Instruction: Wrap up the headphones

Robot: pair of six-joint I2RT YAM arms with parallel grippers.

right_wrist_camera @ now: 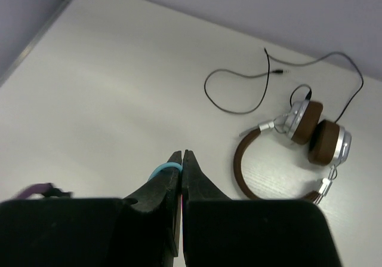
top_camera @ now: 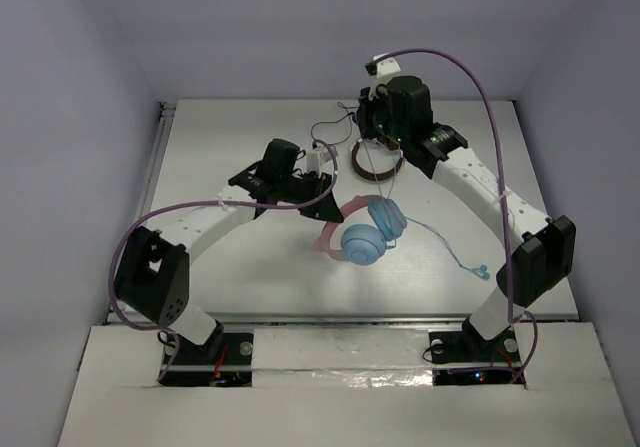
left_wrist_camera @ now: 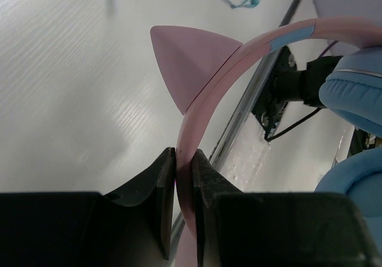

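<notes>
The left gripper [left_wrist_camera: 184, 155] is clamped on the pink headband [left_wrist_camera: 206, 100] of the headphones [top_camera: 365, 235]. It holds them above the middle of the table [top_camera: 250, 277], and in the top view the blue cups [top_camera: 362, 245] hang at the gripper's 4 o'clock. The right gripper [right_wrist_camera: 182, 155] is pinched shut on the cable [right_wrist_camera: 160, 170] at 12 o'clock from the cups, near the brown headphones [right_wrist_camera: 292, 153], while the plug end [top_camera: 482, 268] lies on the table at the cups' 4 o'clock.
</notes>
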